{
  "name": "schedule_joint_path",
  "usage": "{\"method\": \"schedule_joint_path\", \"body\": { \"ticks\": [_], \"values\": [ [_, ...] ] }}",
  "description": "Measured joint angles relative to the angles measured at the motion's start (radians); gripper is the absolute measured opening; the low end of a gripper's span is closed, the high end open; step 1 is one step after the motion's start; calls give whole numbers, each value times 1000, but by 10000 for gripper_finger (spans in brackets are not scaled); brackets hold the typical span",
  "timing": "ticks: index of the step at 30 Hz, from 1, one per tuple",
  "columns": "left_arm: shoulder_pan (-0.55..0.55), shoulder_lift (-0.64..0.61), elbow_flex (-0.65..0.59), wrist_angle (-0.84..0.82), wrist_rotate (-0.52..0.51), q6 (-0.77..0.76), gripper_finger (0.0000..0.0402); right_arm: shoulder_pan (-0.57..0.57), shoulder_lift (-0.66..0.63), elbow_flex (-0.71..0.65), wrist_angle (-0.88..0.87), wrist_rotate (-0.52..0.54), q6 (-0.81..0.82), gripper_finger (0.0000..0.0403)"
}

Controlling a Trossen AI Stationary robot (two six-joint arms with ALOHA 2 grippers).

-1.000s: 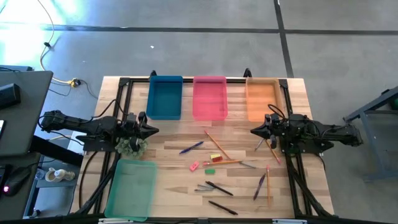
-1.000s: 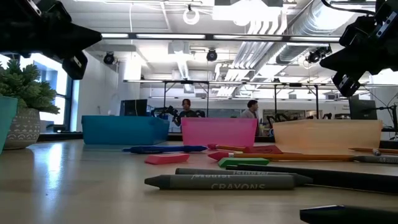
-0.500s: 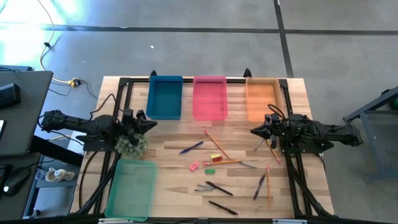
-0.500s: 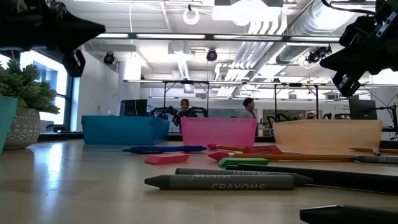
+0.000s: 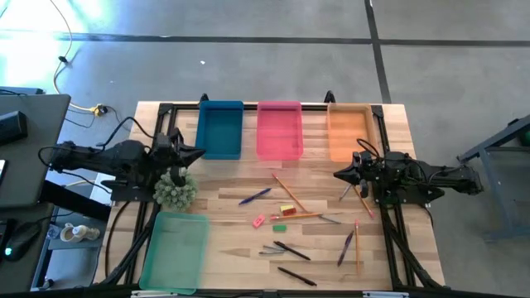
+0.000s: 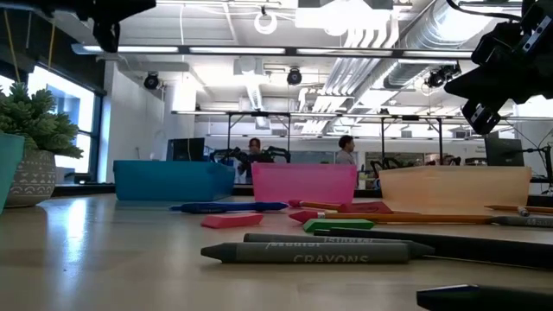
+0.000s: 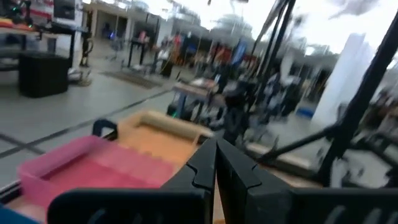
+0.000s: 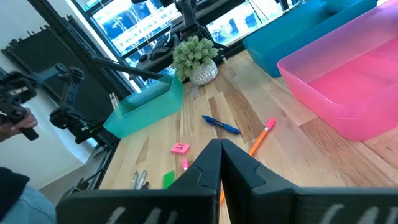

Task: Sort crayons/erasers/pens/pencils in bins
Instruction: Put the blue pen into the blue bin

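Crayons, pens, pencils and erasers lie loose mid-table, none in your bins: blue, pink and orange along the far edge, green near-left. Left gripper, pressed together and empty, hangs beside the blue bin. Right gripper, also pressed together and empty, hangs near the orange one.

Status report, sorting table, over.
Left gripper shut, empty, near blue bin. Right gripper shut, empty, below orange bin. Pens, pencils, erasers, crayons unsorted on table. Nothing blocking.
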Motion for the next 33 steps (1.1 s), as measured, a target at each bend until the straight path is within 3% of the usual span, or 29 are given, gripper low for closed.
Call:
{"method": "schedule_joint_path", "body": {
  "ticks": [9, 16, 21, 25, 28, 33],
  "values": [
    [0, 239, 181, -51, -12, 113, 13, 0, 0, 0, 0, 0, 0, 0],
    [0, 424, 306, -56, -99, 105, 98, 0, 0, 0, 0, 0, 0, 0],
    [0, 524, 351, 29, -187, 105, 148, 0, 0, 0, 0, 0, 0, 0],
    [0, 589, 353, 162, -173, 120, 160, 0, 0, 0, 0, 0, 0, 0],
    [0, 641, 353, 223, -101, 143, 160, 0, 0, 0, 0, 0, 0, 0],
    [1, 720, 386, 197, -67, 85, 160, 0, 0, 0, 0, 0, 0, 0]
  ]
}}
